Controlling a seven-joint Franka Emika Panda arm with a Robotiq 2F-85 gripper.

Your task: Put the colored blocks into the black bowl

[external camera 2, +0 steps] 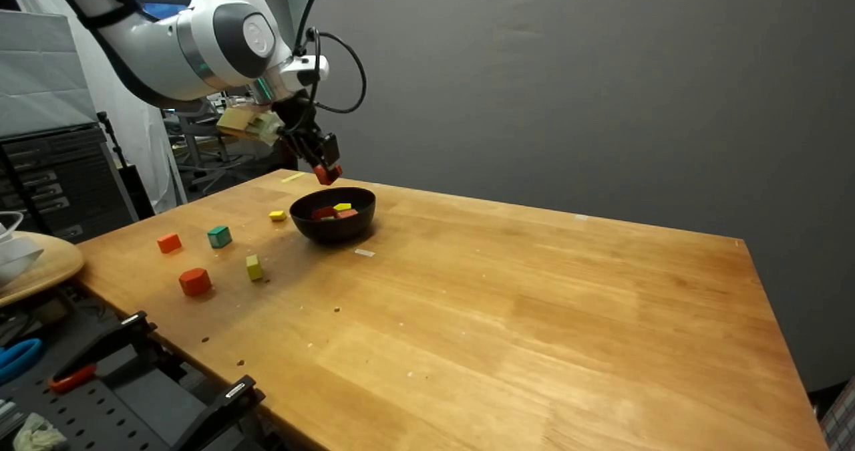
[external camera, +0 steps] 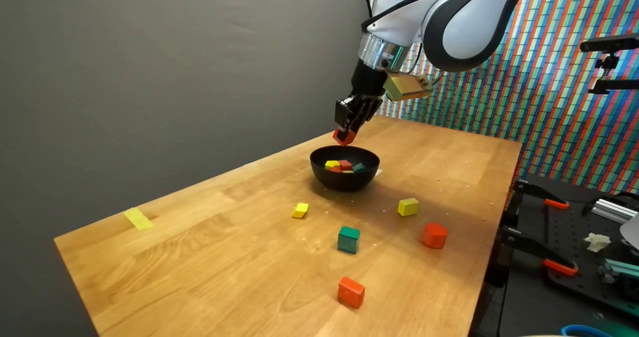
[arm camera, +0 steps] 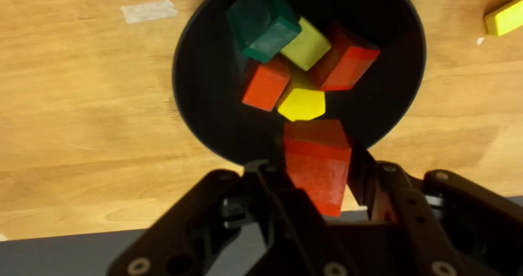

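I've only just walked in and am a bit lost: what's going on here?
A robot arm has a black bowl to fill. Its gripper is shut on a red block held above the bowl, not yet released. Inside lie a green block, two red blocks and two yellow blocks. Five more blocks are on the table.

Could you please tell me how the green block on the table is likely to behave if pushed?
The green block would probably slide rather than roll, since its faces look flat. It seems unlikely to tip easily, looking about as wide as tall. Its crisp, straight edges suggest a stiff body.
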